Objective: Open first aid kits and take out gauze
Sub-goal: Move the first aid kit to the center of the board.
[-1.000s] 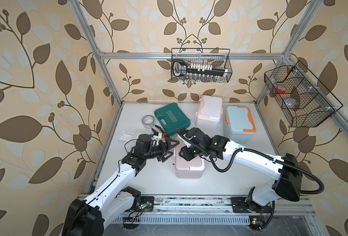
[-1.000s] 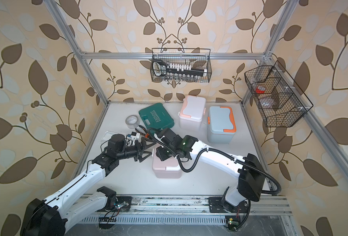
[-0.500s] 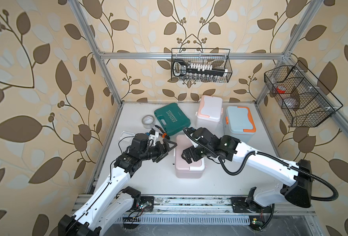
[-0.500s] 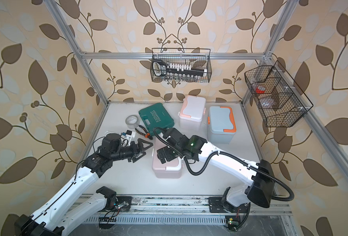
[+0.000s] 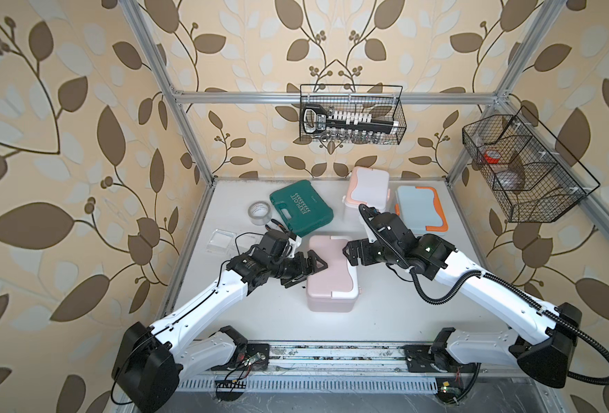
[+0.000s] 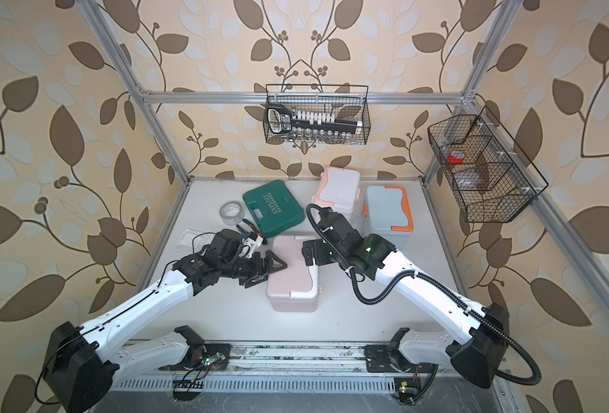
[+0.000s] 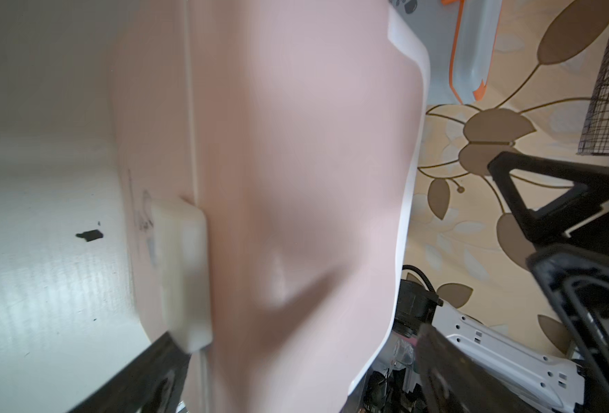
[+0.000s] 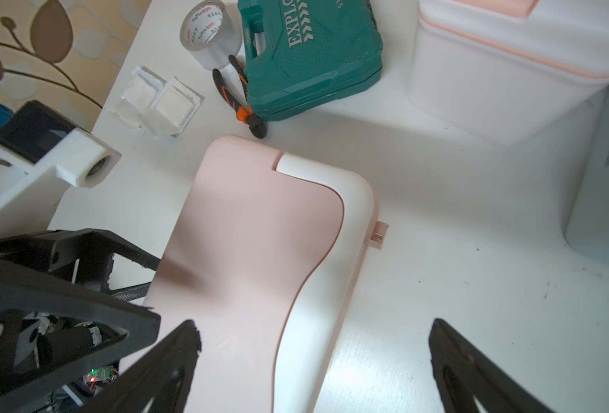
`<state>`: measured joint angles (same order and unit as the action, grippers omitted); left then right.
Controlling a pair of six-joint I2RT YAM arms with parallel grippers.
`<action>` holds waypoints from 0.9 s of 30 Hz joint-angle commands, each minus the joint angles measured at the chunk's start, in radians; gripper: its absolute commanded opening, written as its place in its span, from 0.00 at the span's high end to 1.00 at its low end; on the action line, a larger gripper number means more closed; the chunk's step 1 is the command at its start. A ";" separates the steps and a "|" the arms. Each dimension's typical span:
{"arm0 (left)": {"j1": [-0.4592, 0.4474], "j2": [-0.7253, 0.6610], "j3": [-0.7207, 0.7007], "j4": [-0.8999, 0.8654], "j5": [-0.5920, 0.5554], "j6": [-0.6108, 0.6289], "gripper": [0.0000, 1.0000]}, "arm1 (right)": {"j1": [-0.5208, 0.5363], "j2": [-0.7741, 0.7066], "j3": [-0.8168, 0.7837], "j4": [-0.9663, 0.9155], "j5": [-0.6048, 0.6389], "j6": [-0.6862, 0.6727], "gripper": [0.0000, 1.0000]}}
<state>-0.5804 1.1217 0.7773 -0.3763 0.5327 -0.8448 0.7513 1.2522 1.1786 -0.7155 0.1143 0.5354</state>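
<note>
The pink first aid kit (image 5: 331,271) (image 6: 292,275) (image 7: 296,178) (image 8: 253,232) stands mid-table, lid down. Behind it stand the white-and-peach kit (image 5: 369,186) (image 8: 510,71) and the blue-and-orange kit (image 5: 419,207), both closed. Two gauze packets (image 5: 221,241) (image 8: 156,103) lie at the table's left edge. My left gripper (image 5: 305,273) (image 6: 264,273) (image 7: 303,357) is open and straddles the pink kit's left edge, one finger above the lid, one beside the wall. My right gripper (image 5: 349,252) (image 6: 308,252) (image 8: 312,325) hangs open and empty over the kit's right rear edge.
A dark green case (image 5: 301,209), a grey tape roll (image 5: 259,211) and orange-handled pliers (image 8: 238,103) lie at the back left. Wire baskets hang on the back wall (image 5: 351,114) and on the right wall (image 5: 524,168).
My right gripper has opened and drawn back rightward from the kit's left rear to its right rear edge. My left gripper has moved right onto the kit's left edge.
</note>
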 commanded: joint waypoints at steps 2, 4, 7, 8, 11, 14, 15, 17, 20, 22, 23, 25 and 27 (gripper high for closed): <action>-0.091 0.089 0.097 0.100 -0.042 0.015 0.01 | -0.042 -0.058 -0.036 -0.019 0.043 0.037 0.00; -0.138 0.146 0.136 0.118 -0.056 0.014 0.01 | -0.057 -0.083 -0.051 -0.021 0.044 0.043 0.00; -0.197 0.230 0.192 0.153 -0.070 0.011 0.01 | -0.120 -0.117 -0.069 -0.027 0.046 0.051 0.00; -0.213 0.256 0.210 0.165 -0.074 0.010 0.01 | -0.136 -0.127 -0.074 -0.030 0.045 0.049 0.00; -0.262 0.349 0.271 0.185 -0.076 0.011 0.01 | -0.187 -0.157 -0.093 -0.038 0.035 0.048 0.00; -0.285 0.387 0.308 0.184 -0.080 0.015 0.01 | -0.239 -0.175 -0.102 -0.047 0.007 0.029 0.00; -0.284 0.382 0.307 0.182 -0.084 0.016 0.01 | -0.256 -0.180 -0.103 -0.048 -0.004 0.017 0.00; -0.284 0.356 0.305 0.150 -0.123 0.033 0.01 | -0.287 -0.180 -0.098 -0.047 -0.035 -0.011 0.01; -0.268 0.300 0.308 0.073 -0.185 0.059 0.01 | -0.334 -0.153 -0.077 -0.033 -0.085 -0.057 0.00; -0.239 0.266 0.299 0.052 -0.185 0.070 0.01 | -0.383 -0.116 -0.063 -0.011 -0.135 -0.084 0.01; -0.224 0.255 0.297 0.048 -0.181 0.073 0.01 | -0.401 -0.096 -0.058 0.000 -0.164 -0.091 0.01; -0.195 0.240 0.296 0.033 -0.172 0.082 0.01 | -0.440 -0.049 -0.055 0.033 -0.245 -0.107 0.01; -0.179 0.237 0.305 0.019 -0.164 0.093 0.01 | -0.455 -0.006 -0.053 0.054 -0.300 -0.129 0.01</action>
<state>-0.7811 1.3899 1.0515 -0.3206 0.3832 -0.7937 0.3145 1.2041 1.0969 -0.6991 -0.0616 0.4606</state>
